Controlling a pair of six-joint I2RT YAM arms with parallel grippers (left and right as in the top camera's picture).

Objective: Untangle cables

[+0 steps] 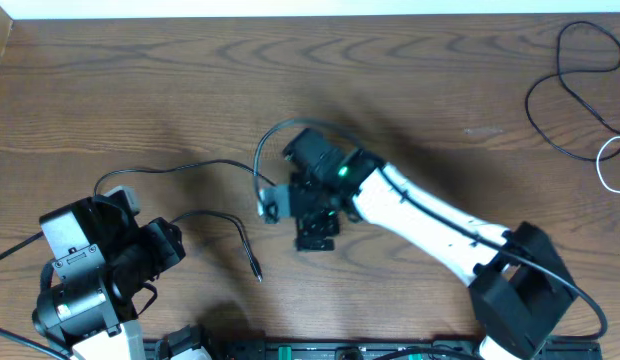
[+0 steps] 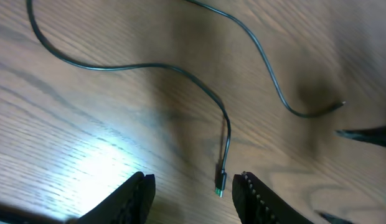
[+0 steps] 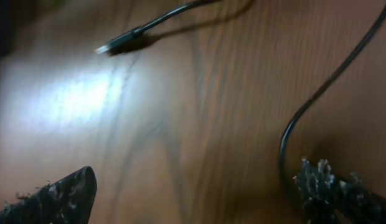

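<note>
Two thin black cables lie on the wooden table. One cable (image 1: 190,166) runs from the left arm towards the middle and loops up under my right gripper (image 1: 300,215). The shorter cable (image 1: 242,235) ends in a plug (image 1: 258,277) on bare wood. In the left wrist view this plug (image 2: 221,183) lies between the fingers of my left gripper (image 2: 193,193), which is open and holds nothing. My right gripper (image 3: 196,193) is open and empty over the wood. A black cable (image 3: 292,134) curves just inside its right finger, and a plug end (image 3: 118,42) lies farther ahead.
More cables lie at the far right edge: a black loop (image 1: 560,80) and a white cable (image 1: 610,165). My left arm (image 1: 90,270) fills the front left corner. The right arm (image 1: 440,225) crosses from the front right to the middle.
</note>
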